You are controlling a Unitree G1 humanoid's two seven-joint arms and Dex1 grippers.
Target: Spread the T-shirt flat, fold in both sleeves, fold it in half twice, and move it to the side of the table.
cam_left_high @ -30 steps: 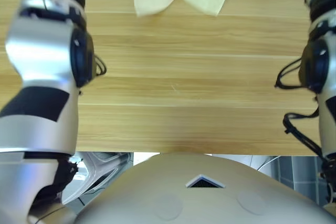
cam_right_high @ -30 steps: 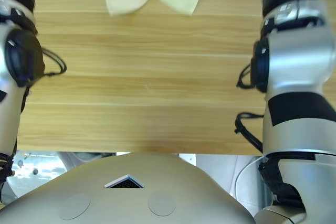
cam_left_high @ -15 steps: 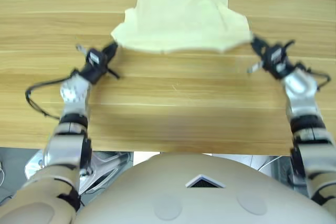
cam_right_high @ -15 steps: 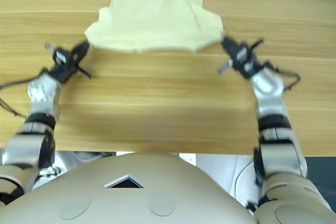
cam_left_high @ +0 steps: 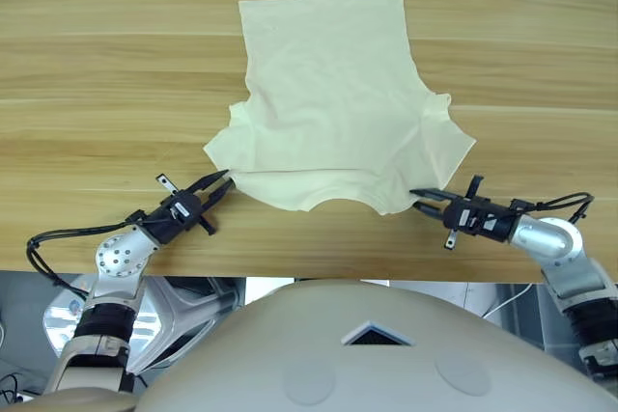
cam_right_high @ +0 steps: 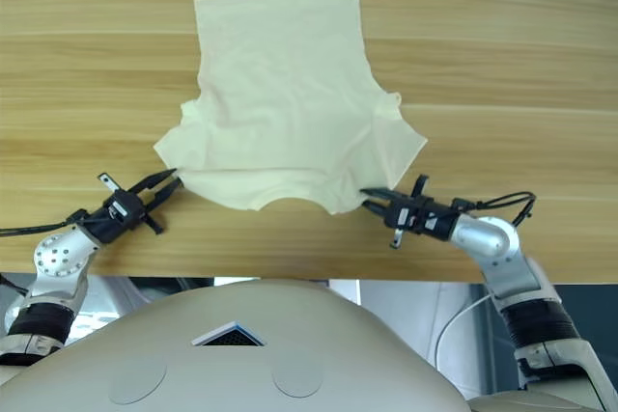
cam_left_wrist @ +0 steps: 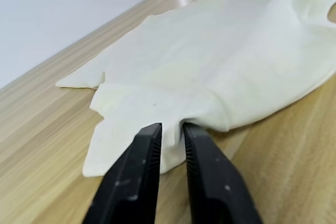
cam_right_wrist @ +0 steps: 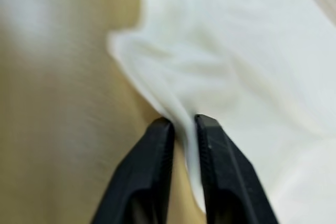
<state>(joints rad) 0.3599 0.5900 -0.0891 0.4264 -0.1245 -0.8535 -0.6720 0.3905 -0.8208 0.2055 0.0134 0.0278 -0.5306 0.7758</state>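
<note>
T-shirt (cam_left_high: 333, 103), mid-tabletop (cam_left_high: 97, 94), long axis near-to-far, collar end near, sleeves rumpled; left hand (cam_left_high: 223, 180) clamped on its near-left corner, right hand (cam_left_high: 418, 200) clamped on near-right corner, cloth stretching far from both.

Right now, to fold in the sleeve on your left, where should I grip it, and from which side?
Probably its outer tip, coming from the left over bare table: the sleeve lies flat, pointing outward, edge free. The left claw, shut on the shirt beside it, is closest.
</note>
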